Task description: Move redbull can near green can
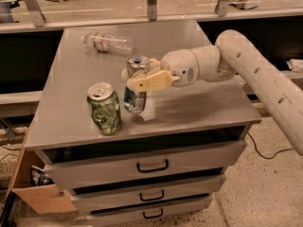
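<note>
**As the pale two-finger gripper (pixel 136 78) clasps it, the slim silver-blue redbull can (pixel 135 96) stands by the wide leafy green can (pixel 104 110)**

Since only one camera view exists, all comes from it. A white arm (pixel 255 74) reaches in from 3 o'clock. The gripper fingers (pixel 147 82) are closed around the upper half of the redbull can, which is upright near the middle of the grey metal cabinet top (pixel 203 110). Whether its base touches the top, I cannot tell. At 8 o'clock from it, just beside and apart, the green can stands upright. At 11 o'clock a clear plastic bottle (pixel 108 42) lies on its side.
</note>
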`<state>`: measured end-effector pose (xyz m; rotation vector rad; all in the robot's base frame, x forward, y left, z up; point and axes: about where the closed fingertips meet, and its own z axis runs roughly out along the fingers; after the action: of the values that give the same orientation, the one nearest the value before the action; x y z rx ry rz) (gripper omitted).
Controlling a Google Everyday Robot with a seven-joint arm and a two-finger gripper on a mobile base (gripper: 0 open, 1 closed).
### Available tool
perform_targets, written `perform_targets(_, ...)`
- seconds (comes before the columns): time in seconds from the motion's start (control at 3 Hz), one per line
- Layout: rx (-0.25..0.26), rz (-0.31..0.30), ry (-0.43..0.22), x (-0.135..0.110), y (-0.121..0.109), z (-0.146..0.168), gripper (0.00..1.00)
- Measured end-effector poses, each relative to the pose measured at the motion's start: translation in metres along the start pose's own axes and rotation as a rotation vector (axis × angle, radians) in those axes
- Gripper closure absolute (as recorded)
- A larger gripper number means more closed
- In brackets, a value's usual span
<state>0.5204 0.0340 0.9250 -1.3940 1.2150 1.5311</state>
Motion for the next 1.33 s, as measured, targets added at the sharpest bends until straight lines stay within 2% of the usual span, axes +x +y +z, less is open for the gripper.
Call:
perform_targets(0.33, -0.069, -0.007, -0.009, 0.0059, 0.0037, -0.0004, 0.83)
perform_targets(0.67, -0.131, -0.026, -0.011, 0.0109, 0.0046, 0.0021, 0.58)
perform_targets(1.33, -0.176, -0.068, 0.008, 0.0146, 0.0049, 0.0077, 0.12)
